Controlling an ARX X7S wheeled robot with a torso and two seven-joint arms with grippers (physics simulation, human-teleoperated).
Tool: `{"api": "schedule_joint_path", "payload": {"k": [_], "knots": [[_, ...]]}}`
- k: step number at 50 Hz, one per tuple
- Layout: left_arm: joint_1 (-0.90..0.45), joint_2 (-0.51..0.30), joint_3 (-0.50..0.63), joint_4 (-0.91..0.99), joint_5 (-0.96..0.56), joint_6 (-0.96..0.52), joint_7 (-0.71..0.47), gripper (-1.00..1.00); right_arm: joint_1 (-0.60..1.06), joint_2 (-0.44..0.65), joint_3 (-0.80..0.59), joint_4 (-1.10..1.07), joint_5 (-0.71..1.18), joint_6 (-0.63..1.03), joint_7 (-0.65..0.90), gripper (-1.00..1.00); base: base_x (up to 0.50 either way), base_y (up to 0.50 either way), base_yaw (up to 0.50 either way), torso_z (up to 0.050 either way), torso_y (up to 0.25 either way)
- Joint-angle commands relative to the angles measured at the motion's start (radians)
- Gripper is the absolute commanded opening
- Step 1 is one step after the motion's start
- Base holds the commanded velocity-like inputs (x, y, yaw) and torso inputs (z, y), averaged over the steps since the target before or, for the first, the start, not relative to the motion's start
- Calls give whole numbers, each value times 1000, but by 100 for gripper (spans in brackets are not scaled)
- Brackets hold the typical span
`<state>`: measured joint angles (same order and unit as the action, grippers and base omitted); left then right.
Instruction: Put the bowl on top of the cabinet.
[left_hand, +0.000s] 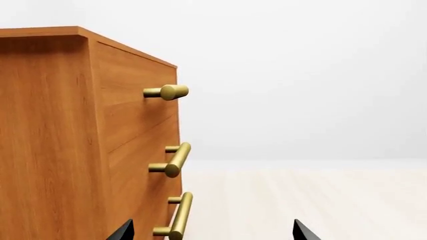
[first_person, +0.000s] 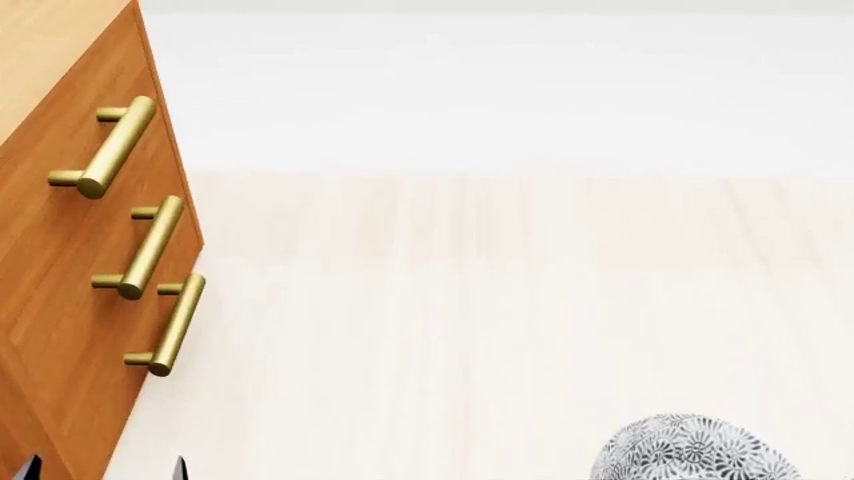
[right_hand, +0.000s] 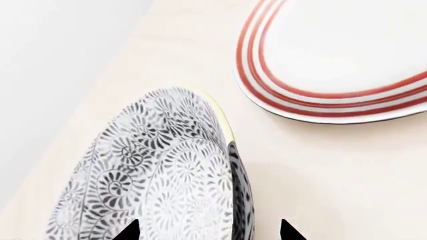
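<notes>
The bowl (right_hand: 160, 175), white with a dense grey-black floral pattern and a pale rim, fills the near part of the right wrist view. In the head view the bowl (first_person: 694, 452) is a patterned dome at the bottom right edge. My right gripper (right_hand: 208, 231) is open, its two dark tips standing wide apart on either side of the bowl's wall. The orange-brown cabinet (first_person: 67, 260), with three brass handles and a lighter top, stands at the left. My left gripper (left_hand: 213, 231) is open and empty beside the cabinet's (left_hand: 53, 140) lowest handle (left_hand: 179, 215).
A flat white plate with red rings (right_hand: 333, 65) lies on the pale wooden surface (first_person: 507, 300) just beyond the bowl. The cabinet's handles (first_person: 114, 150) stick out from its front toward the open floor.
</notes>
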<state>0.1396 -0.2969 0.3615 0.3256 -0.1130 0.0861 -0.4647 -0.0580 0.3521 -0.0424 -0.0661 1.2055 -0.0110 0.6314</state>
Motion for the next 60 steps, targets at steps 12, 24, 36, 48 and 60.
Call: {"api": "schedule_joint_path", "payload": {"k": [12, 24, 36, 48, 60], "knots": [[-2, -6, 3, -2, -7, 3, -8, 100, 8, 0, 10, 17, 21, 4, 21, -100, 0, 0, 0, 0, 0], [-9, -10, 4, -11, -26, 2, -1, 100, -2, 0, 6, 1, -1, -13, 15, -100, 0, 0, 0, 0, 0], [-8, -18, 2, -8, -48, 5, 4, 100, 6, 12, -77, -99, -267, -39, 124, -100, 0, 0, 0, 0, 0], [2, -28, -9, 6, -63, 12, -2, 100, 31, 72, -134, -230, -382, 34, 213, -100, 0, 0, 0, 0, 0], [15, -39, -20, 16, -79, 28, -5, 100, 82, 103, -187, -320, -441, 112, 272, -100, 0, 0, 0, 0, 0]]}}
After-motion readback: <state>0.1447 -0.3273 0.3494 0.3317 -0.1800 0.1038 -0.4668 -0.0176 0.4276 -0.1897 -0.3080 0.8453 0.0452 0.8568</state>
